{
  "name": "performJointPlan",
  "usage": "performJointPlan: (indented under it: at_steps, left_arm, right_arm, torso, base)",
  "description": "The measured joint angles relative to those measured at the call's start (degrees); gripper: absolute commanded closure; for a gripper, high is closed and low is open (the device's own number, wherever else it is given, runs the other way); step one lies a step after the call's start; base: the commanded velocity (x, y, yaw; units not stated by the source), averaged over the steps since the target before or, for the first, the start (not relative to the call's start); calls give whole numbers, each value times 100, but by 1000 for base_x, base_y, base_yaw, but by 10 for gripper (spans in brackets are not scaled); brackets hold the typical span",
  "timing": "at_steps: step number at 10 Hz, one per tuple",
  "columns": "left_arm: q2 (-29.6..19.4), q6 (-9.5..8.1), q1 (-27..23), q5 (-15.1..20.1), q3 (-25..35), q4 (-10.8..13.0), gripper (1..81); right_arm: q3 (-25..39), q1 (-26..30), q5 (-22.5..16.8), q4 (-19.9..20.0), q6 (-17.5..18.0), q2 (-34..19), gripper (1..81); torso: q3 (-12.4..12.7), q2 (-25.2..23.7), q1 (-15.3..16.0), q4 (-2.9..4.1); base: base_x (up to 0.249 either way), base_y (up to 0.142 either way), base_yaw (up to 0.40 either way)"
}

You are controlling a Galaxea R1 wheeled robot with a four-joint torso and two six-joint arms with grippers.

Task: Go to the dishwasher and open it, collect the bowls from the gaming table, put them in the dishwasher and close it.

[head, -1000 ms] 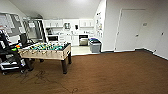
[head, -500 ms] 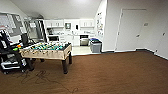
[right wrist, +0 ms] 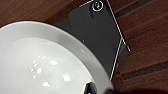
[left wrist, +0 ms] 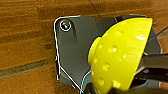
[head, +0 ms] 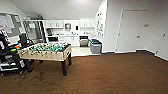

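Carrying a bowl on each arm, the robot faces a brown-carpeted room with a kitchenette at the far end. At the left stands a dark cart (head: 10,60) with small coloured things on it; just beside it is the table-football table (head: 45,51), green field and rods on pale wooden sides, with cables lying on the carpet (head: 100,75) beneath. Further right, in the kitchenette, white cabinets (head: 67,40) line the wall, and a steel-fronted unit (head: 84,41) under the bench may be the dishwasher, though it is too blurred to be sure. A grey bin (head: 96,46) stands near it, and a white door (head: 130,31) is at the right.

In the left wrist view a yellow dimpled bowl (left wrist: 120,55) sits tilted at the left hand; in the right wrist view a white bowl (right wrist: 42,65) is at the right hand. How far either hand is closed cannot be told.

The likely risks: a tilted bowl slipping loose on the drive, or wheels snagging the floor cables. No writing is legible anywhere.
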Motion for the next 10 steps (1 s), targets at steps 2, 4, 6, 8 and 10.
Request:
performJointPlan:
  at_steps: [2, 4, 6, 8, 10]
  left_arm:
    - [22, 2, -52, -35, -1, -2, 811]
    - [24, 0, 9, -13, -4, -2, 811]
    - [24, 0, -6, -16, -4, -2, 811]
    - [24, 0, -24, -18, -6, -2, 811]
    - [27, 2, -20, -16, -1, -2, 811]
  right_arm:
    - [5, 101, 94, -11, 1, -39, 811]
    - [-4, 60, 56, -18, 1, -20, 811]
    - [-4, 40, 56, -21, 1, -23, 811]
    - [-4, 57, 56, -21, 1, -20, 811]
    - [-4, 52, 61, -21, 1, -23, 811]
  torso:
    - [2, -2, -2, 0]
    - [2, -2, 0, 0]
    - [2, -2, 0, 0]
    - [2, -2, 2, 0]
    - [2, -2, 0, 0]
  base:
    - [191, 0, 0]
    - [192, 0, 0]
    - [191, 0, 0]
    - [186, 0, 0]
    - [175, 0, 0]
